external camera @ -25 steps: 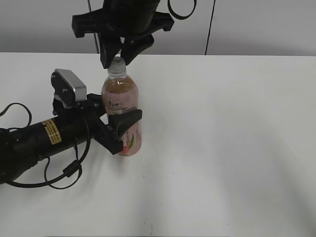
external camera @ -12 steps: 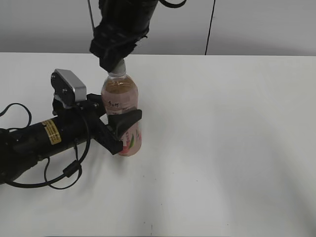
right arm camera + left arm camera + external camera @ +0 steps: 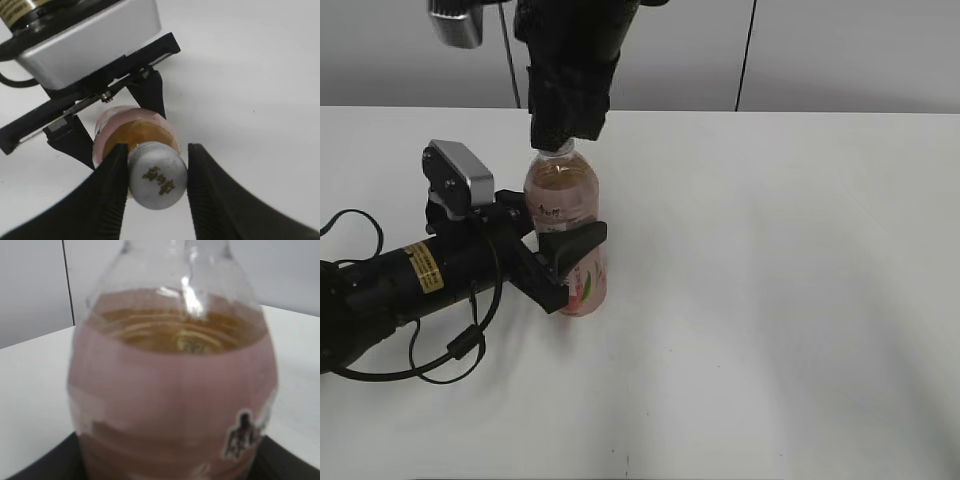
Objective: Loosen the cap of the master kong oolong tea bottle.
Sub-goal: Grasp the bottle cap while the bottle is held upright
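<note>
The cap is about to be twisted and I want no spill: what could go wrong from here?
1. The right claw grips the cap only by its sides, so it could slip instead of turning it.
2. The left claw clamps the bottle low on the label; the bottle might spin or tilt with the twist.
3. The tea stands high in the bottle, so squeezing as the cap loosens could push tea out.

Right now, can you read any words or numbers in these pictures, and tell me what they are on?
Nothing can be quoted letter for letter.
Cap: a dark printed mark on top, like characters, too blurred to read.
Bottle: dark print on the label, cut off and blurred in the left wrist view.
Yellow sticker on the left arm: small black print, too small to read.
</note>
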Action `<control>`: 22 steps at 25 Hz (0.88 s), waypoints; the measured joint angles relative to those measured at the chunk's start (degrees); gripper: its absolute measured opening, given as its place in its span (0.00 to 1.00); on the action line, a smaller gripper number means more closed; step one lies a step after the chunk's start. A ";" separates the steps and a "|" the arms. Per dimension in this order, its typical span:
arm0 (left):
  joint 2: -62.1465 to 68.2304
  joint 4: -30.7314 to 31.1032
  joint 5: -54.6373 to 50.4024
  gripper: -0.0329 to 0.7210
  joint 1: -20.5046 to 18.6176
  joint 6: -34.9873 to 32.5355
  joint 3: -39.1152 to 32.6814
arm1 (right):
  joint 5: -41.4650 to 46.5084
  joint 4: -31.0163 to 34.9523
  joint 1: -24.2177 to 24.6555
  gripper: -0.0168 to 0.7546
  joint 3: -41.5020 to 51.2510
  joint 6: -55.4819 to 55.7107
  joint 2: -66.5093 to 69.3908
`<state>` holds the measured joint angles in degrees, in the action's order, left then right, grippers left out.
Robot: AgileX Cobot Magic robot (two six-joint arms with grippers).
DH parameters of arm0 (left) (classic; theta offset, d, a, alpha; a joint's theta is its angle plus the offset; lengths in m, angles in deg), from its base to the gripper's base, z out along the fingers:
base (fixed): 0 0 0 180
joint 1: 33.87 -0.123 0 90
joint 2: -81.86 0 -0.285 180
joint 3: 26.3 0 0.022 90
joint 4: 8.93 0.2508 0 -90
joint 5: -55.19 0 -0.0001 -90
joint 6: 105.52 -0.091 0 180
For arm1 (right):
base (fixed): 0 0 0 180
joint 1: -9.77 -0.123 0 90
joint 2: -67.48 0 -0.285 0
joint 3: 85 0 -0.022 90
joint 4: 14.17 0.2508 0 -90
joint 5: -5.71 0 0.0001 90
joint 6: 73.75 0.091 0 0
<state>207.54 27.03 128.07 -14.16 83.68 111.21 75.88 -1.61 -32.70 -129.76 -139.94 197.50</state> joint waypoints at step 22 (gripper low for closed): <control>0.00 -1.30 -0.10 0.56 -0.13 0.91 -0.05 | -0.42 0.40 -0.55 0.26 0.13 -26.66 -0.05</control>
<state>207.54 25.73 127.97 -14.28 84.59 111.16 75.46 -1.22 -33.25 -129.63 -166.59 197.45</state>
